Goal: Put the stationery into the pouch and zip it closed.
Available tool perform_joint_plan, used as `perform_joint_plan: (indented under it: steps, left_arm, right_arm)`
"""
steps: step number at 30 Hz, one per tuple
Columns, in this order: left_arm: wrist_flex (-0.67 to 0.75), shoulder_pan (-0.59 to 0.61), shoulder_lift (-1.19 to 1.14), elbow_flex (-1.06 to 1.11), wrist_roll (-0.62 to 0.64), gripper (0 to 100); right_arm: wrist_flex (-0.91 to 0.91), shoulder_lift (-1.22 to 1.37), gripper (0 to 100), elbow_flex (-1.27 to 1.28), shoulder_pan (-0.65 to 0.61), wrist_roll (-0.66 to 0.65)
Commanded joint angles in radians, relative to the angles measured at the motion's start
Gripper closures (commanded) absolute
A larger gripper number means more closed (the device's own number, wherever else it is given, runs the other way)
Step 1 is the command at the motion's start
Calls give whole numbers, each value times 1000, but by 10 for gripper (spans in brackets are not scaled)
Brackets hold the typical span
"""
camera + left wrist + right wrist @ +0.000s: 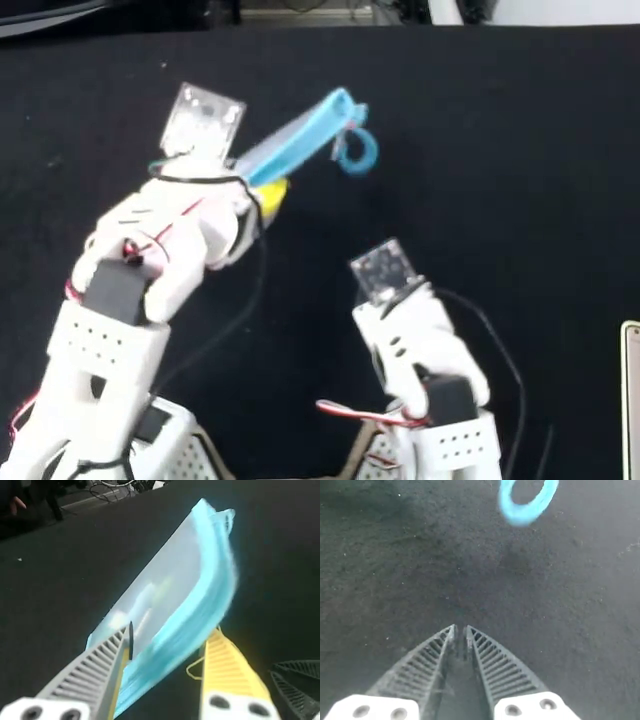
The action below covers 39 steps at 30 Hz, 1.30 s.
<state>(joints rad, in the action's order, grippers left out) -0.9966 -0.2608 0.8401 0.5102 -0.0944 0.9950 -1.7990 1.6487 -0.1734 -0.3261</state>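
Black table (520, 150) (cables (107, 485) beyond)

I count one pouch (295, 140), blue and half clear, and one blue ring (355, 152) at its end. There are two arms, one left arm (150, 260) and one right arm (420, 350), so also two hands: one left hand (172, 632) and one right hand (460, 629). There is one desk (500, 150), covered in black. One pale thing (631, 400) is at its edge; I cannot tell what it is.

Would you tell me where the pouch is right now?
In the high view the pouch is held in the left pincer, left of centre, its blue ring at the far end.
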Motion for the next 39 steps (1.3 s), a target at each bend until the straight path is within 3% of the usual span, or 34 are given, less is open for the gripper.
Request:
perform_joint_plan:
  steps: [1, 10, 19, 22, 27, 32, 36, 39]
  left_arm:
    - [-103, -12, 8, -183, -12, 770]
    - [-245, -2, 8, -335, -12, 770]
    - [-301, -2, 8, -424, -12, 770]
    - [-301, 4, 9, -318, -12, 770]
    - [-292, 140, 9, -67, -12, 777]
    - [-292, 291, 40, 91, -12, 904]
    - [-226, 380, 160, 263, -12, 927]
    - [-146, 418, 302, 421, -14, 927]
  right_arm:
    - [-18, -82, 972, -4, 17, 8]
    - [-18, -82, 972, -4, 17, 9]
    - [-18, -82, 972, -4, 17, 11]
    - [-18, -82, 972, -4, 17, 11]
    - [-20, -82, 976, -4, 17, 11]
    - [-25, -84, 977, -13, 23, 11]
    - [-29, -97, 977, -64, 155, 12]
    - [-54, -96, 977, -48, 173, 68]
